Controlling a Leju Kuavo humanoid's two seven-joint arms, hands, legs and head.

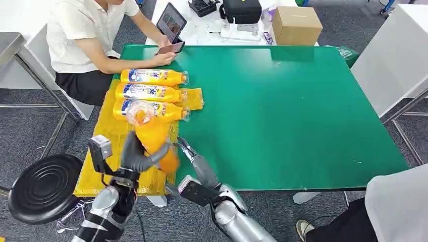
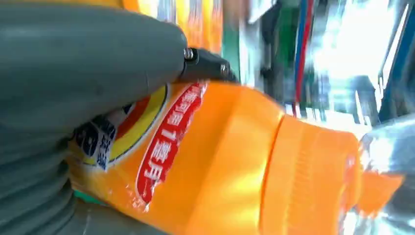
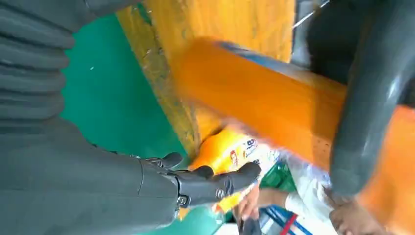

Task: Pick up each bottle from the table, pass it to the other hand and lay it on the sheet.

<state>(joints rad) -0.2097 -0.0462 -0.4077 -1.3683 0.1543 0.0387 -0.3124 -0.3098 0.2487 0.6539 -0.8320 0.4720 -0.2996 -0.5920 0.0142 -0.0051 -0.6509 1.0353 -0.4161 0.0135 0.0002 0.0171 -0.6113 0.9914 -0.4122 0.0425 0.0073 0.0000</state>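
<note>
A round black stool (image 1: 45,187) with a ribbed seat stands on grey carpet at the far left, beside a crinkled yellow sheet (image 1: 103,151) draped over the near left corner of a smooth green table (image 1: 282,111). On the sheet lie 3 orange bottles (image 1: 151,94) side by side, each with a blue and white label and a clear wrapped cap end pointing toward the table's middle. A seated person (image 1: 86,35) in a white shirt leans over the table's far left corner with a phone (image 1: 170,48). The robot's left hand (image 1: 135,156) is wrapped around a 4th orange bottle (image 1: 154,141), blurred, held above the near part of the sheet; in the left wrist view its thick grey thumb (image 2: 88,63) presses the glossy plastic just above the red and yellow label. The right hand (image 1: 184,147) sits just beside that bottle, dark fingers (image 3: 215,182) spread apart and holding nothing. A brown cardboard box (image 1: 296,25) rests on a white table beyond
</note>
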